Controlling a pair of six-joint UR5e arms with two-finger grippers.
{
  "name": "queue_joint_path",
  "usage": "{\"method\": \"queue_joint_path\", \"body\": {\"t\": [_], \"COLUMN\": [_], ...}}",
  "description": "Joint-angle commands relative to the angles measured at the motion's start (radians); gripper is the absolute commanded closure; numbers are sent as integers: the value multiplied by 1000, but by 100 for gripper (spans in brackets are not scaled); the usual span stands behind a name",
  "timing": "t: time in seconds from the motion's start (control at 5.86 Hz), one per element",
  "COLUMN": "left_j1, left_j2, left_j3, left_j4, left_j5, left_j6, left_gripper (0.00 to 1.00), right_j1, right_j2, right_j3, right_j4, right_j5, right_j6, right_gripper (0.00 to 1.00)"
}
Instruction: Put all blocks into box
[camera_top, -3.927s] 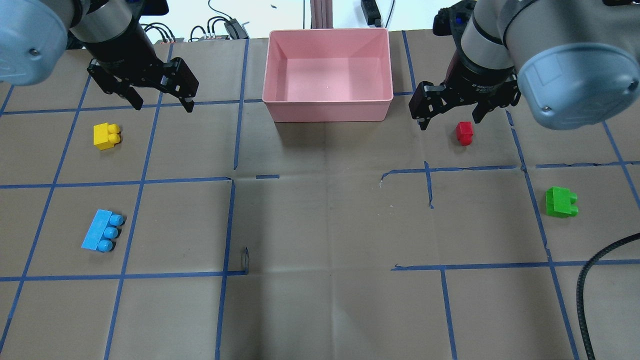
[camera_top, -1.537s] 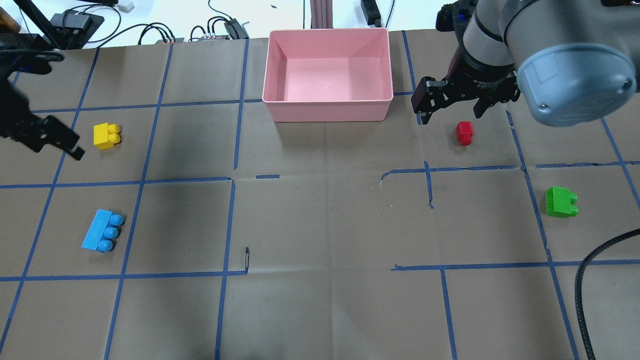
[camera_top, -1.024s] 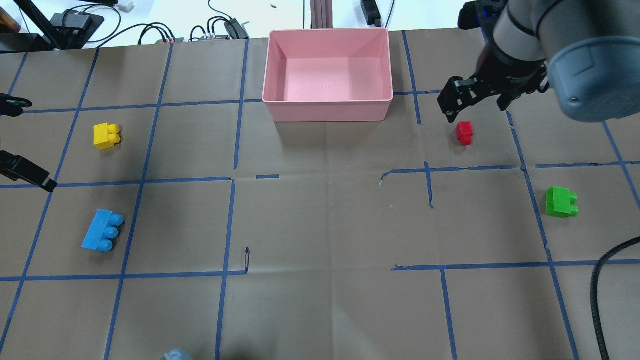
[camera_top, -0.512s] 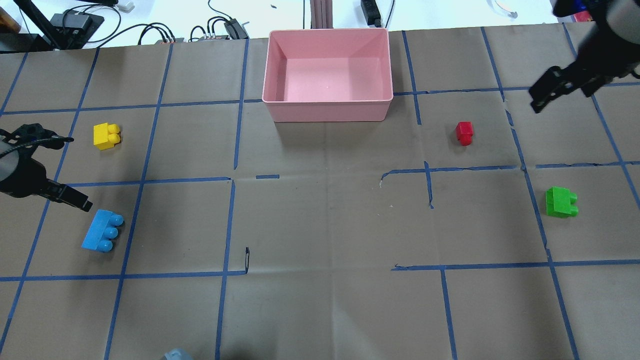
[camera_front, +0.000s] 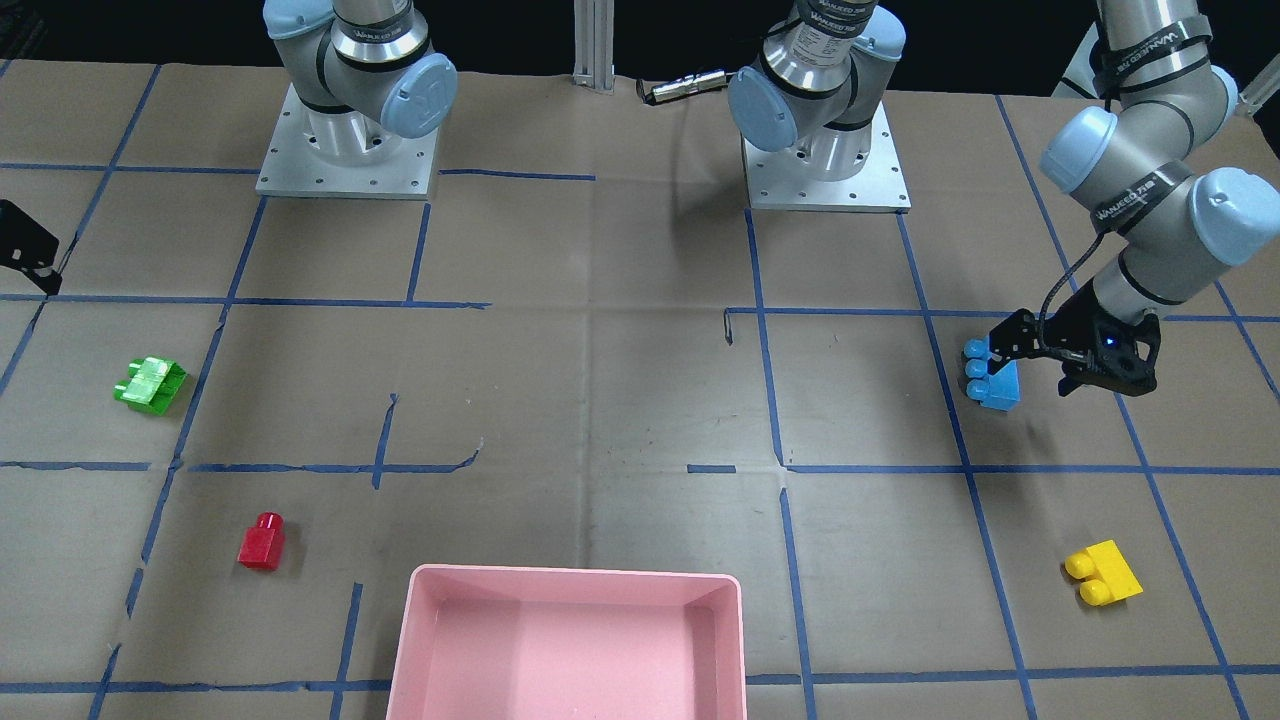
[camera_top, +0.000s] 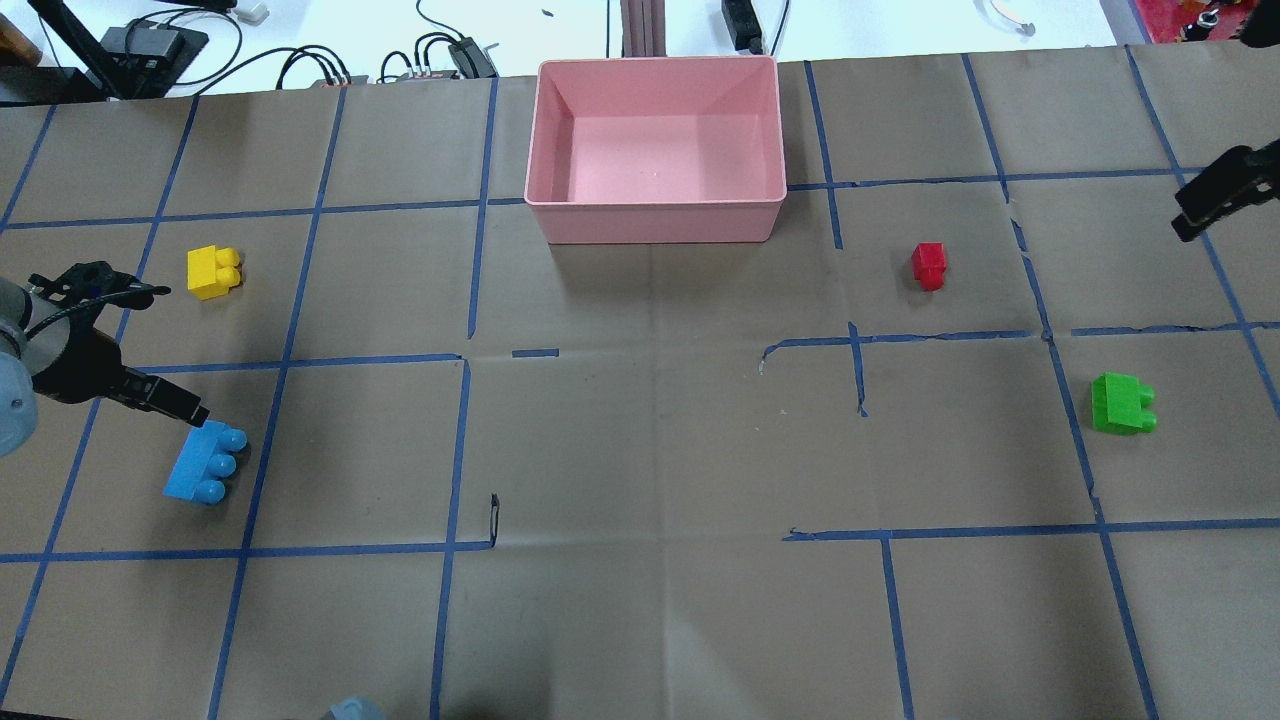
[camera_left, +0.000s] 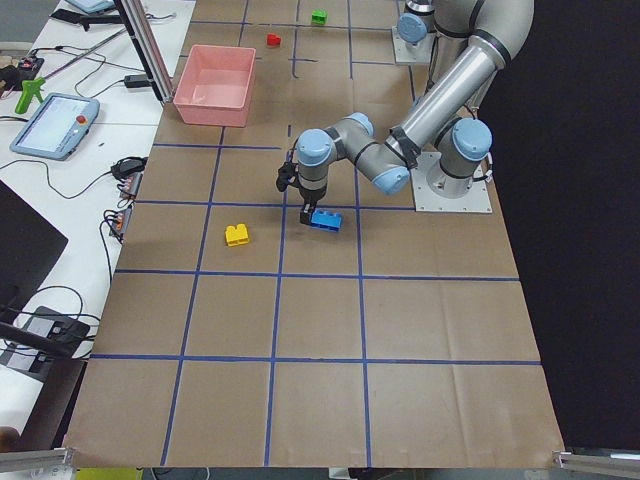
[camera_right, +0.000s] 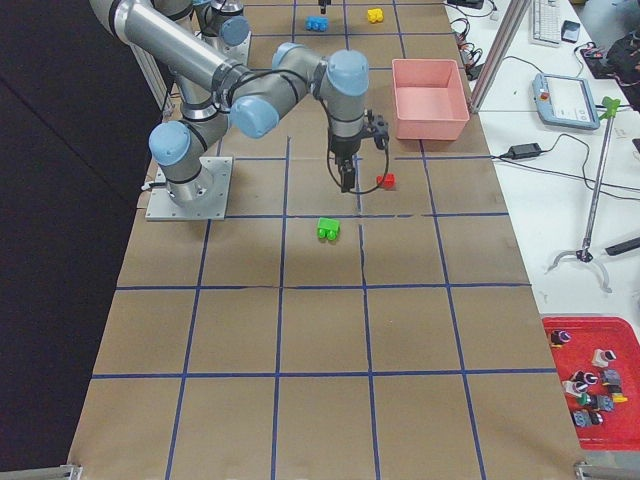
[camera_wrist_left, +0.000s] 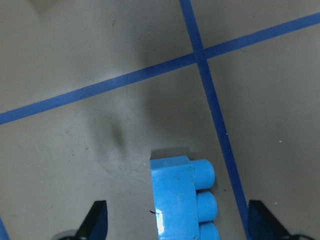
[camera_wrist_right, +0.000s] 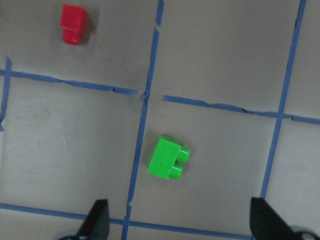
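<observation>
The blue block (camera_top: 205, 462) lies on its side at the left front, the yellow block (camera_top: 213, 271) behind it. My left gripper (camera_top: 160, 400) is open and hovers just over the blue block; in the left wrist view the block (camera_wrist_left: 182, 200) lies between the open fingertips (camera_wrist_left: 97, 217). The red block (camera_top: 929, 266) and the green block (camera_top: 1122, 403) lie on the right. My right gripper (camera_top: 1215, 195) is open and empty at the right edge, above and apart from the green block (camera_wrist_right: 167, 157). The pink box (camera_top: 655, 215) at the back middle holds nothing.
Brown paper with a blue tape grid covers the table (camera_top: 650, 450). Cables and electronics (camera_top: 440, 55) lie behind the box. Both arm bases (camera_front: 345, 150) stand at the robot's side.
My left gripper swung left and forward from beside the yellow block to over the blue block. My right gripper moved right, away from the red block. Both stay open; no block moved.
</observation>
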Motion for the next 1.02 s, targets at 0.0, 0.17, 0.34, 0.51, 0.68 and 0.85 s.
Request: {"method": "queue_joint_path", "body": {"t": [0.0, 0.17, 0.34, 0.51, 0.68, 0.85], "left_j1": [0, 0, 3, 5, 5, 5], "left_j2": [-46, -46, -46, -46, -46, -46], "left_j3": [-43, -63, -66, -81, -92, -103], "left_j4": [93, 114, 111, 109, 109, 108], "left_j5": [-19, -14, -10, -7, -7, -5], "left_j6": [-2, 1, 7, 10, 11, 11], "left_gripper": [2, 2, 2, 2, 2, 2], "right_j1": [-35, -32, -29, -29, -29, -29], "right_j2": [-3, -3, 4, 32, 64, 97], "right_j3": [232, 262, 275, 299, 298, 299], "right_j4": [-271, -272, -270, -283, -310, -411], "right_j5": [0, 6, 6, 20, 64, 69], "right_j6": [12, 95, 166, 167, 168, 170], "right_gripper": [0, 0, 0, 0, 0, 0]}}
